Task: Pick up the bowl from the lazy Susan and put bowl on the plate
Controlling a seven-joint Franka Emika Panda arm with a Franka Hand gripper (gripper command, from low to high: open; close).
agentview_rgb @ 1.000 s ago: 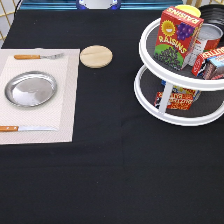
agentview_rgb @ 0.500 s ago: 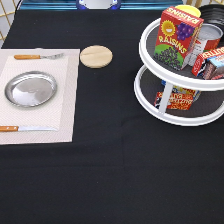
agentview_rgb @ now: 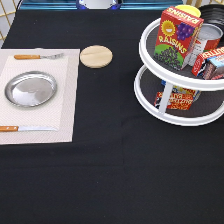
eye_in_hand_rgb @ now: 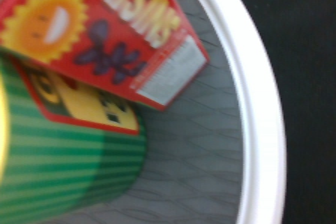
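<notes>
The white two-tier lazy Susan [agentview_rgb: 150, 107] stands at the exterior view's right. A black ridged bowl [agentview_rgb: 214, 14] shows partly at the back of its top tier, cut off by the picture's edge. The silver plate [agentview_rgb: 31, 89] lies bare on a pale placemat [agentview_rgb: 67, 100] at the exterior view's left. The gripper does not show in the exterior view. The wrist view looks closely at the lazy Susan's white rim [eye_in_hand_rgb: 259, 125] and grey shelf, with a red raisins box [eye_in_hand_rgb: 127, 45] and a green can [eye_in_hand_rgb: 67, 165] on it. The bowl is not in the wrist view.
A raisins box [agentview_rgb: 179, 37], a silver can [agentview_rgb: 207, 42] and a red packet [agentview_rgb: 212, 65] crowd the top tier. Another box [agentview_rgb: 175, 97] sits on the lower tier. A wooden disc [agentview_rgb: 96, 56] lies beside the placemat. A fork [agentview_rgb: 37, 56] and knife [agentview_rgb: 25, 128] flank the plate.
</notes>
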